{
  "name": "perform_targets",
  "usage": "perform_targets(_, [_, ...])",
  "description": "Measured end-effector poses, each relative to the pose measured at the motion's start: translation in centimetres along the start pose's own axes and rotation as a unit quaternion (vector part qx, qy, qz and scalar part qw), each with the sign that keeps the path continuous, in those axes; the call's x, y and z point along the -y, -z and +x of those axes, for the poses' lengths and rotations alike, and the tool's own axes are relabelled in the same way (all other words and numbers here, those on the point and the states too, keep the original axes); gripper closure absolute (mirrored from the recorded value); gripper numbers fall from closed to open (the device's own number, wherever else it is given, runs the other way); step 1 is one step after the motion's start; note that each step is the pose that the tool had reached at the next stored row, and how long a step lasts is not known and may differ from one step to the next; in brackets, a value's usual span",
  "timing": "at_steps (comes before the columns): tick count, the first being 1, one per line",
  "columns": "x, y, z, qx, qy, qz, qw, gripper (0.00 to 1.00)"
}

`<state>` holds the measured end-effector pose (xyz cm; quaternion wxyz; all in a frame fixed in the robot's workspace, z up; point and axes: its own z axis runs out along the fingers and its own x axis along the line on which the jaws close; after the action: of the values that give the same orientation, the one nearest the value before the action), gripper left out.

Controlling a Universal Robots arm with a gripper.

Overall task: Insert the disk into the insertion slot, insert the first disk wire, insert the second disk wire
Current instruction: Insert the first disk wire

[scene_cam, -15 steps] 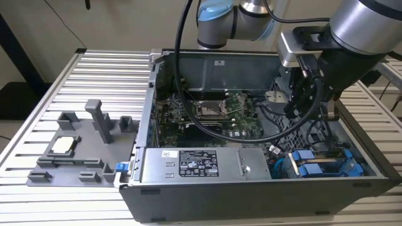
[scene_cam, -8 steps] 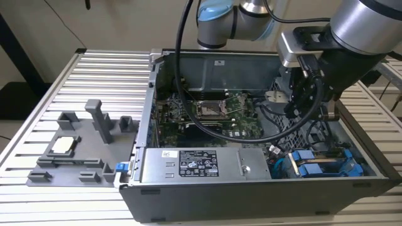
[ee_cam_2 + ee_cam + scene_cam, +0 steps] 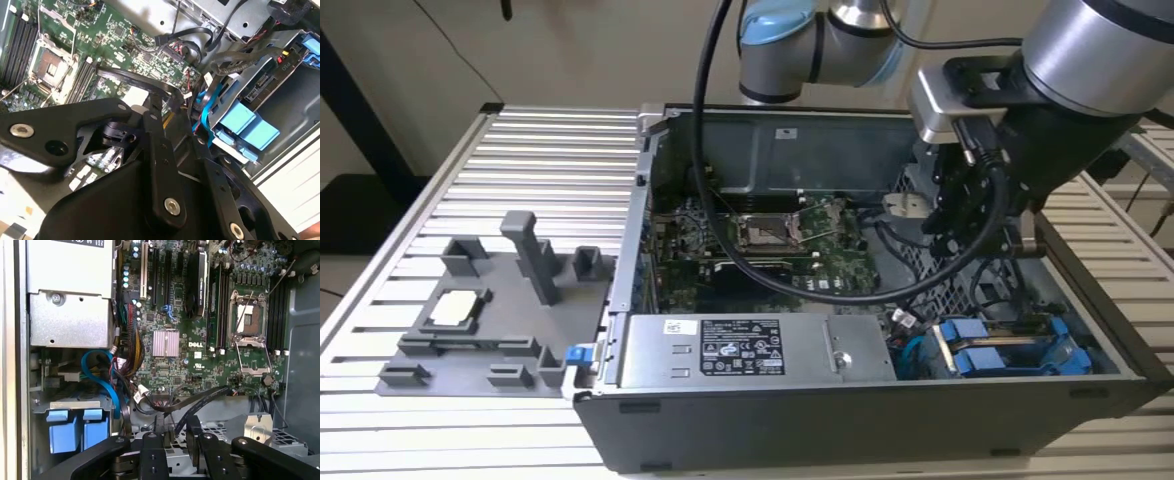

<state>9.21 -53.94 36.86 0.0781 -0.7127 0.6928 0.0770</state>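
Disk [image 3: 985, 360] was already seated in the insertion slot [image 3: 75, 404]; hand [image 3: 985, 238] was held just behind, part open and empty.

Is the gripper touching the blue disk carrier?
Apart. In the exterior view the gripper hangs above the disk's blue carrier, cage wall visible between them.

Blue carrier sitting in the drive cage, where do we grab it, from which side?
Pinch the blue carrier by its two pale tabs: they stand out of the drive cage, whose metal walls cover the rest. Probably come from the case's open side, facing the tabs.
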Motion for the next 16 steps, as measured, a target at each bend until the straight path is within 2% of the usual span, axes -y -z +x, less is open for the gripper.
perform_targets(3, [-0.01,0.01,0.11,0.0001,0.007,-0.0011,1.0000,0.68])
perform_targets(7, [-0.02,0.14,0.65,0.0002,0.008,-0.0014,1.0000,0.68])
perform_targets(8, [-0.02,0.12,0.64,0.0003,0.008,-0.0008,1.0000,0.68])
perform_targets(9, [-0.02,0.07,0.66,0.0013,0.009,0.0017,1.0000,0.68])
perform_targets(10, [-0.02,0.04,0.67,0.0033,0.010,0.0041,0.9999,0.68])
perform_targets(14, [-0.02,-0.03,0.68,0.0172,0.013,0.0128,0.9997,0.68])
perform_targets(16, [-0.06,-0.05,0.68,0.0194,0.014,0.0136,0.9996,0.68])
